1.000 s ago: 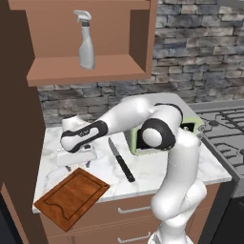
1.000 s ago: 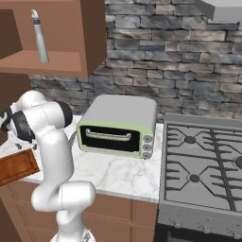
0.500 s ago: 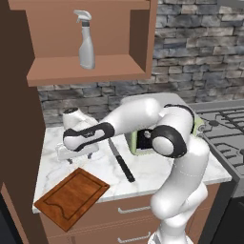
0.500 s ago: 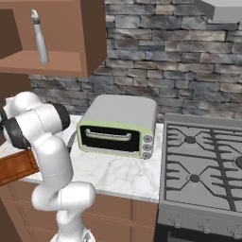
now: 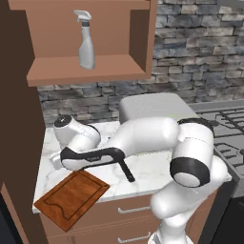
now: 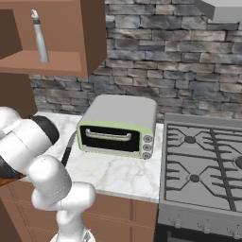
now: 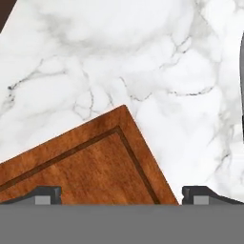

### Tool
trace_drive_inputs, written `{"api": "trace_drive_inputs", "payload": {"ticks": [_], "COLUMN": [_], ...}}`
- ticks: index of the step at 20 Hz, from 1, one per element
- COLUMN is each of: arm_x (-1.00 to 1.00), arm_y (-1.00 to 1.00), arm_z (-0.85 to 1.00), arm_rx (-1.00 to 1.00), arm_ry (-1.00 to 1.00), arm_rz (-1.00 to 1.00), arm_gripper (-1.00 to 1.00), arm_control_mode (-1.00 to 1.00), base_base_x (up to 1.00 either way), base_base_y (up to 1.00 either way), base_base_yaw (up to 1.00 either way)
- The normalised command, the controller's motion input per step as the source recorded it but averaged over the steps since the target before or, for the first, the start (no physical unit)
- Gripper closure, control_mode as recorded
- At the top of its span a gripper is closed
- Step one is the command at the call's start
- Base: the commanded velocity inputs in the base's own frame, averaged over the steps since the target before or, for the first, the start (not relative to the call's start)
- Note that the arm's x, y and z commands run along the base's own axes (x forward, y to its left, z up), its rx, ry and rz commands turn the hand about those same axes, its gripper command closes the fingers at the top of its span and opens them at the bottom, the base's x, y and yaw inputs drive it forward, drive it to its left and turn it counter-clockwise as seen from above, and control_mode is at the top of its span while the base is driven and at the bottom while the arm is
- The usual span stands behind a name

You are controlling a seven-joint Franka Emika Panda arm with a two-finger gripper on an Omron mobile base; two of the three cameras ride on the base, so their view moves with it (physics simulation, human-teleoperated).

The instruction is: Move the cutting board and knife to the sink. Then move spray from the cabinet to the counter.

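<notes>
gripper (image 7: 121, 194) spread wide over cutting board (image 7: 90, 167) corner; knife (image 5: 127, 170) largely hidden behind arm.

Light: even, bright, rendered.
Shadows: none visible under the arm on the counter (image 5: 152, 167).
Blur: none; no glare.

A toaster oven (image 6: 118, 126) with a grey top, pale green front, glass door and bar handle sits against the stone wall (image 6: 189, 56), its knobs in a column at the door's right. Just to its right lies the grey gas stove (image 6: 208, 165) with black grates and burner knobs along its front edge, and a hood (image 6: 222, 8) juts in above it
</notes>
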Motion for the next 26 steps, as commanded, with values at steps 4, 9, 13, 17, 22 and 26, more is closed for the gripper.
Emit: {"api": "trace_drive_inputs", "payload": {"ticks": [4, 9, 13, 17, 22, 26], "arm_x": [-0.74, -0.4, -0.58, -0.63, -0.49, -0.33], "arm_y": [-0.2, -0.35, -0.18, -0.01, 0.0, 0.0], "arm_z": [0.01, 0.15, 0.13, 0.14, 0.28, 0.06], "arm_rx": [0.0, 0.0, 0.0, -0.01, -0.04, -0.12], "arm_ry": [-0.16, -0.06, -0.08, -0.16, -0.2, -0.12], "arm_rz": [0.13, 0.13, 0.14, 0.13, 0.13, 0.13], "arm_gripper": [-1.0, -1.0, -1.0, -1.0, -1.0, -1.0], "arm_control_mode": [-1.0, -1.0, -1.0, -1.0, -1.0, -1.0], "base_base_x": [0.0, 0.0, 0.0, 0.0, 0.0, 0.0], "base_base_y": [0.0, 0.0, 0.0, 0.0, 0.0, 0.0], "base_base_yaw": [0.0, 0.0, 0.0, 0.0, 0.0, 0.0]}}
